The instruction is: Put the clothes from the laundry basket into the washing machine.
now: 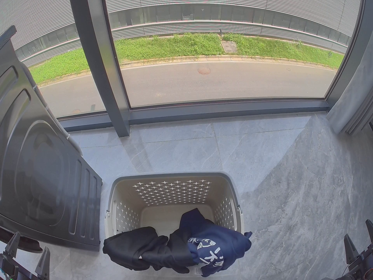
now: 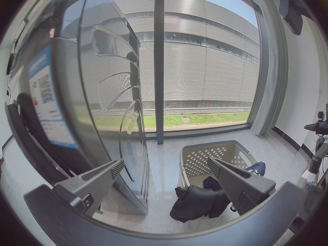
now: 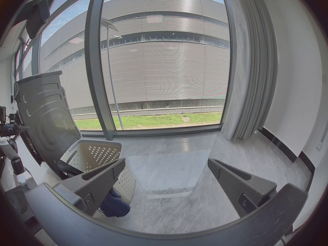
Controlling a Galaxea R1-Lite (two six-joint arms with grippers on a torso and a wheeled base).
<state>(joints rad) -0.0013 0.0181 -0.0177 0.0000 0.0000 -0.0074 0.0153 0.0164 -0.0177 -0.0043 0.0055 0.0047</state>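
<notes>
The left gripper (image 2: pixel 165 162) has its jaws spread wide and grasps nothing. The right gripper (image 3: pixel 165 162) is also released, fingers well apart, with only bare floor (image 1: pixel 295 175) between them. Both hang low, well apart from each other, one on either side of the laundry basket (image 1: pixel 171 175).

The basket stands on the floor ahead of the jaws, between the two grippers and a little beyond them. It is a pale plastic tub with star-shaped holes in its walls. From the left gripper it lies ahead and toward the right arm's side, partly behind one finger. From the right gripper it lies ahead and toward the left arm's side, behind one finger.

The clothes are bunched at the basket's near rim, the side closest to the grippers, and spill over it toward the floor. A black garment (image 1: pixel 132 249) hangs over the corner nearer the left gripper. A navy garment (image 1: pixel 217 245) with white print lies touching it, over the corner nearer the right gripper. Neither gripper touches the clothes.

The washing machine (image 2: pixel 44 96) stands just beside the left gripper, on its outer side. Its dark side panel comes just beside the basket's left wall.

Beyond the basket, farther from the jaws, is a large window (image 1: pixel 217 59). A grey curtain (image 3: pixel 253 69) hangs ahead of the right gripper on its outer side.
</notes>
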